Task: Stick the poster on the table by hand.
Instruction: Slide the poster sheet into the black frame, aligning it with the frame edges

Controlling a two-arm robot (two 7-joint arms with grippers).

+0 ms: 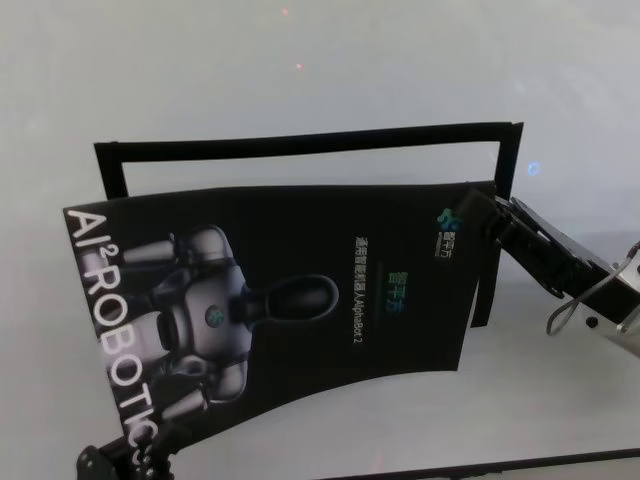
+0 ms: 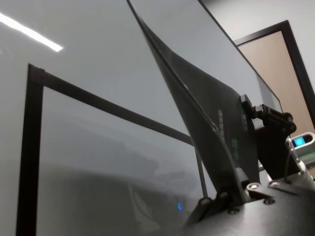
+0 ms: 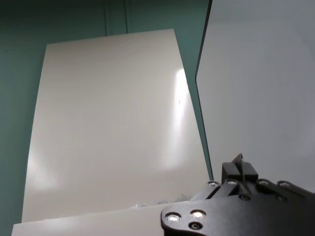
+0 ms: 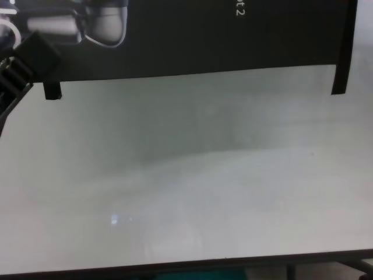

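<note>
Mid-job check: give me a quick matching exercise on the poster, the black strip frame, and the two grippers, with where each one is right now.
Things:
1. poster
2. strip frame
3. left gripper
4. right gripper

Places or states:
A. shut on the poster's far right corner
B. lying flat on the table, open on the near side
C. held off the table, bowed between both grippers
D. shut on the poster's near left corner, by the white lettering

Pairs: 1-C, 2-B, 3-D, 4-A
</note>
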